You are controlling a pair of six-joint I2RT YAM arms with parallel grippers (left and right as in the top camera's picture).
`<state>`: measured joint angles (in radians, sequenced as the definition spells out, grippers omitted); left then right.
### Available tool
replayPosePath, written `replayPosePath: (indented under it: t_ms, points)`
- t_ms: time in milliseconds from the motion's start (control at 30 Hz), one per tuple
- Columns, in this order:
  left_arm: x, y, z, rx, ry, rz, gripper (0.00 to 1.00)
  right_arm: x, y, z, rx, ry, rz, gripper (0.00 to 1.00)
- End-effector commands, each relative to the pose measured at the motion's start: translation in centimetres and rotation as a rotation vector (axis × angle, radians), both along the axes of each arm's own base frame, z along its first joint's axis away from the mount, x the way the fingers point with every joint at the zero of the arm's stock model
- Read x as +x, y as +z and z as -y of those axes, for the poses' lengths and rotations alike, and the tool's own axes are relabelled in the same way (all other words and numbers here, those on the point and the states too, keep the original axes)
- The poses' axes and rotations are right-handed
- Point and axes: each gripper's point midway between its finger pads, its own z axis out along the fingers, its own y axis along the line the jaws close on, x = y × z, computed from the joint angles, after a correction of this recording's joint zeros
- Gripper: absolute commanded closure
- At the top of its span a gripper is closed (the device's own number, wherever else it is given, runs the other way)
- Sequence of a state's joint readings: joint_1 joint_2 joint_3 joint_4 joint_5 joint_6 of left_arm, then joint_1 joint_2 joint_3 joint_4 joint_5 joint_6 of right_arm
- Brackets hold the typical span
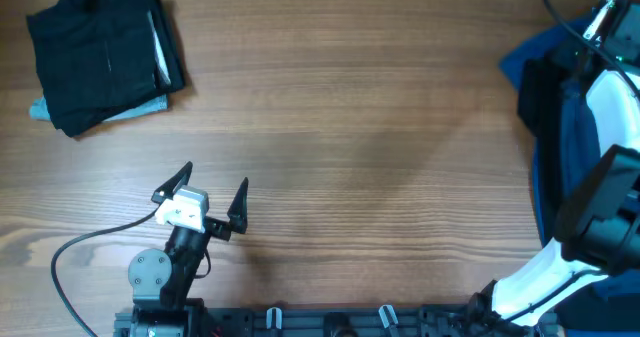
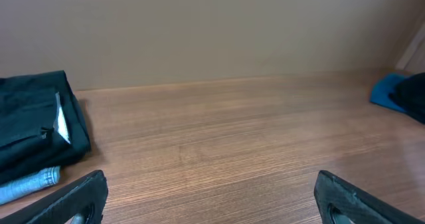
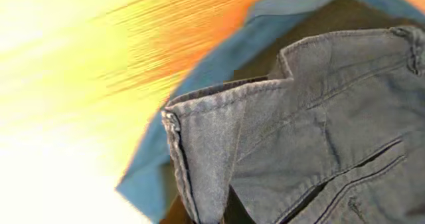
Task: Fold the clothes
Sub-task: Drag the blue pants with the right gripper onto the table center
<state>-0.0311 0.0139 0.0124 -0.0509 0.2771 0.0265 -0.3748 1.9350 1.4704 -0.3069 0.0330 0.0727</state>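
Note:
A pile of clothes lies at the table's right edge, with bright blue fabric (image 1: 522,59) under dark navy fabric (image 1: 545,107). My right gripper (image 1: 601,24) is raised above this pile. In the right wrist view the navy garment (image 3: 299,117), with waistband seams and a pocket slit, is drawn up in a fold into my jaws, so the gripper looks shut on it; the fingertips show on either side of the fold. Blue fabric (image 3: 199,84) lies beneath. My left gripper (image 1: 215,179) (image 2: 211,204) is open and empty above bare wood at the front left.
A folded stack of dark clothes (image 1: 100,52) with a light blue piece (image 1: 150,107) under it sits at the far left corner. It also shows in the left wrist view (image 2: 33,124). The left arm's black cable (image 1: 75,252) loops near the front edge.

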Motion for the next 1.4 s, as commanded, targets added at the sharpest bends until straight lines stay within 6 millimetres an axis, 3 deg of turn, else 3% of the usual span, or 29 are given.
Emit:
replayPosePath:
  t_ms: [0, 67, 100, 167, 200, 233, 333, 500, 700, 800, 833, 900, 933, 1000, 1100, 1133, 1167, 1233, 1300, 1367]
  points:
    - [0.0, -0.2, 0.0, 0.022, 0.002, 0.005, 0.0, 2.7, 2.0, -7.3, 0.095, 0.174, 0.073, 0.96]
    - [0.0, -0.2, 0.0, 0.022, 0.002, 0.005, 0.0, 3.7, 2.0, -12.0, 0.099, 0.263, 0.071, 0.96]
    - [0.0, -0.2, 0.0, 0.022, 0.002, 0.005, 0.0, 4.2, 2.1, -16.2, 0.101, 0.34, 0.07, 0.96]
    - [0.0, -0.2, 0.0, 0.022, 0.002, 0.005, 0.0, 4.3, 2.1, -22.2, 0.118, 0.444, 0.066, 0.96]
    - [0.0, -0.2, 0.0, 0.022, 0.002, 0.006, 0.0, 3.9, 2.1, -27.0, 0.151, 0.522, 0.063, 0.96]
    - [0.0, -0.2, 0.0, 0.022, 0.002, 0.005, 0.0, 3.6, 2.0, -28.9, 0.174, 0.553, 0.06, 0.96]
    - [0.0, -0.2, 0.0, 0.022, 0.002, 0.005, 0.0, 0.9, 1.5, -38.9, 0.276, 0.724, 0.027, 0.96]
    - [0.0, -0.2, 0.0, 0.022, 0.002, 0.005, 0.0, -5.2, 1.0, -50.8, 0.355, 0.909, -0.021, 0.95]
    - [0.0, -0.2, 0.0, 0.022, 0.002, 0.005, 0.0, -12.2, -2.0, -60.9, 0.476, 1.073, -0.111, 0.91]
    - [0.0, -0.2, 0.0, 0.022, 0.002, 0.005, 0.0, -15.6, -2.2, -63.9, 0.526, 1.179, -0.152, 0.92]
    - [0.0, -0.2, 0.0, 0.022, 0.002, 0.005, 0.0, -16.7, -2.3, -64.7, 0.526, 1.201, -0.163, 0.89]
    - [0.0, -0.2, 0.0, 0.022, 0.002, 0.005, 0.0, -19.3, -2.1, -66.3, 0.548, 1.265, -0.19, 0.71]
    - [0.0, -0.2, 0.0, 0.022, 0.002, 0.005, 0.0, -19.6, -2.1, -66.5, 0.546, 1.272, -0.191, 0.63]
    - [0.0, -0.2, 0.0, 0.022, 0.002, 0.005, 0.0, -18.6, -1.5, -65.9, 0.518, 1.239, -0.164, 0.35]
    - [0.0, -0.2, 0.0, 0.022, 0.002, 0.005, 0.0, -14.2, 1.2, -60.1, 0.321, 1.015, -0.07, 0.16]
    - [0.0, -0.2, 0.0, 0.022, 0.002, 0.005, 0.0, -12.9, 3.3, -57.4, 0.284, 0.941, -0.038, 0.13]
    - [0.0, -0.2, 0.0, 0.022, 0.002, 0.005, 0.0, -11.8, 6.1, -53.4, 0.283, 0.836, -0.016, 0.1]
    - [0.0, -0.2, 0.0, 0.022, 0.002, 0.006, 0.0, -11.2, 9.1, -47.2, 0.323, 0.679, -0.022, 0.05]
    - [0.0, -0.2, 0.0, 0.022, 0.002, 0.005, 0.0, -11.7, 10.4, -40.7, 0.362, 0.514, -0.071, 0.01]
    - [0.0, -0.2, 0.0, 0.022, 0.002, 0.005, 0.0, -14.0, 9.0, -35.1, 0.355, 0.394, -0.217, 0.0]
